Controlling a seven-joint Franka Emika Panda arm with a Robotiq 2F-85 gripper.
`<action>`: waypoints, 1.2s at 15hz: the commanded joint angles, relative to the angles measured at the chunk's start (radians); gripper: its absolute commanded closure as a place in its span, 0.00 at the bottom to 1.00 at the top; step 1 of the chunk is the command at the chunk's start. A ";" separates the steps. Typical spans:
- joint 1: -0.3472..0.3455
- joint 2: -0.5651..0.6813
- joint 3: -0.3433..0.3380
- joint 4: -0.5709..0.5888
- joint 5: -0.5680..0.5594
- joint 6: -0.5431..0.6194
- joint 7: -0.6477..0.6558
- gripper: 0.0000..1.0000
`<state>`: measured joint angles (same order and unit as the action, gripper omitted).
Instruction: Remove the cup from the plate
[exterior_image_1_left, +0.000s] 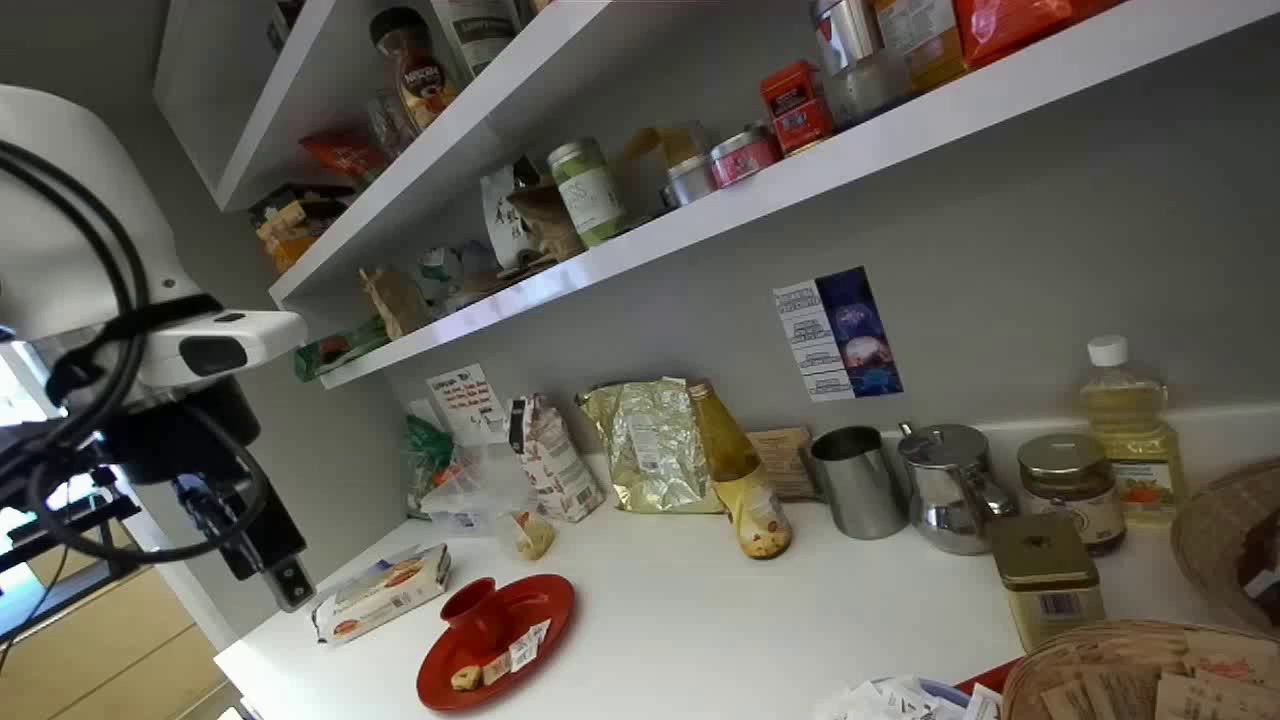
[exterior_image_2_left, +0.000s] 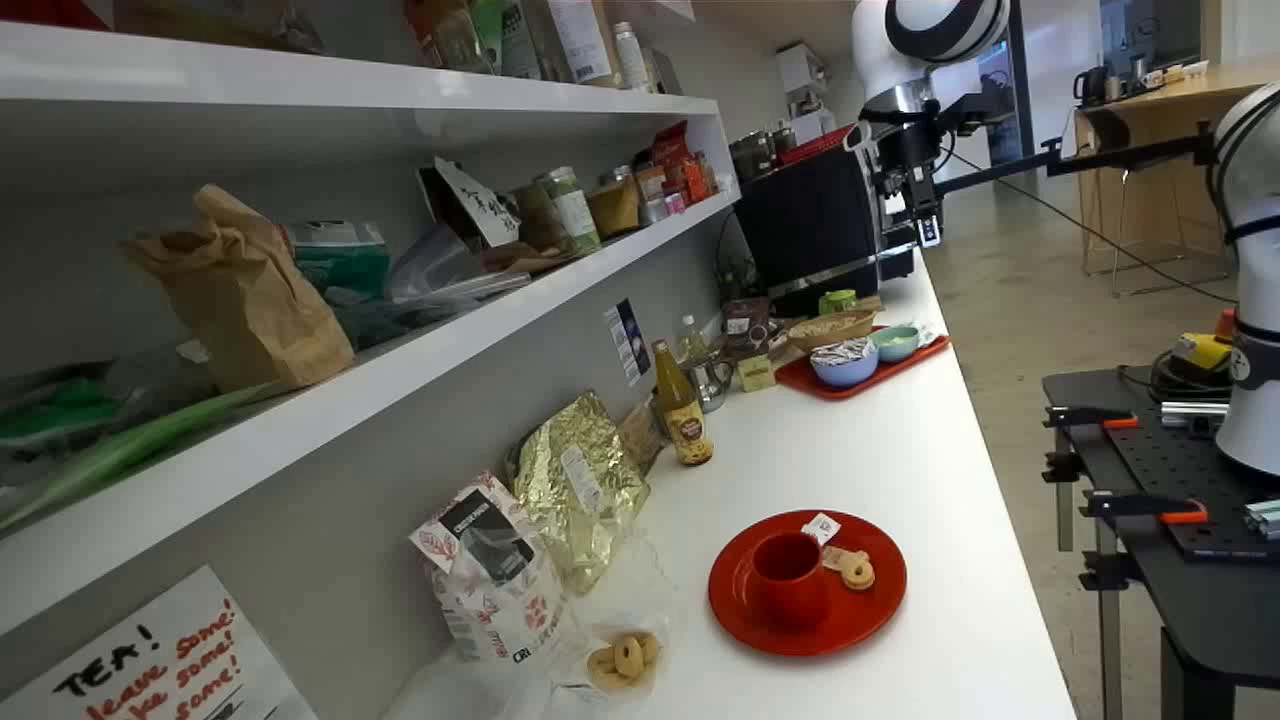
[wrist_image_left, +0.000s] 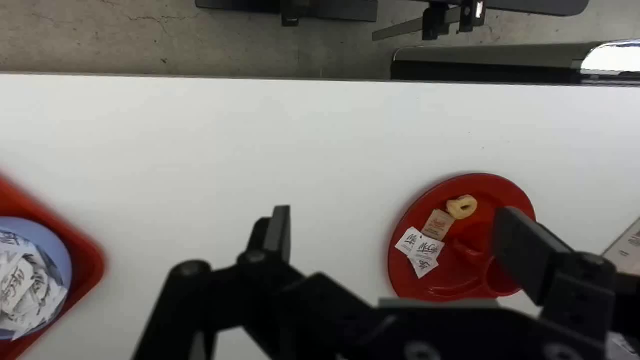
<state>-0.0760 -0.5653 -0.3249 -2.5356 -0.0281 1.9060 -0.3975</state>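
A red cup stands upright on one side of the glossy red plate; the cup shows in both exterior views (exterior_image_1_left: 472, 612) (exterior_image_2_left: 792, 585) and the plate too (exterior_image_1_left: 440, 675) (exterior_image_2_left: 735, 605). A pale ring-shaped biscuit (exterior_image_2_left: 856, 571) and paper packets (wrist_image_left: 425, 250) also lie on the plate. My gripper (wrist_image_left: 393, 215) is open and empty, high above the counter, as an exterior view (exterior_image_2_left: 926, 228) shows. In the wrist view the plate (wrist_image_left: 510, 192) is below, toward the right finger. That finger hides part of the cup (wrist_image_left: 501, 281).
A white packet (exterior_image_1_left: 385, 595) lies beside the plate. A gold bag (exterior_image_1_left: 650, 450), glass bottle (exterior_image_1_left: 745, 480), metal pitcher (exterior_image_1_left: 858, 485) and teapot (exterior_image_1_left: 950, 490) stand along the wall. A red tray with bowls (exterior_image_2_left: 845, 365) is farther along the counter. Loaded shelves (exterior_image_1_left: 700, 215) overhang the counter.
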 joint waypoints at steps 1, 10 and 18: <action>-0.020 0.004 0.018 0.001 0.011 -0.001 -0.010 0.00; -0.003 0.023 0.030 0.034 0.023 0.008 -0.011 0.00; 0.118 0.129 0.125 0.153 0.194 0.196 0.010 0.00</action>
<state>0.0028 -0.5092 -0.2434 -2.4379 0.1073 2.0474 -0.3965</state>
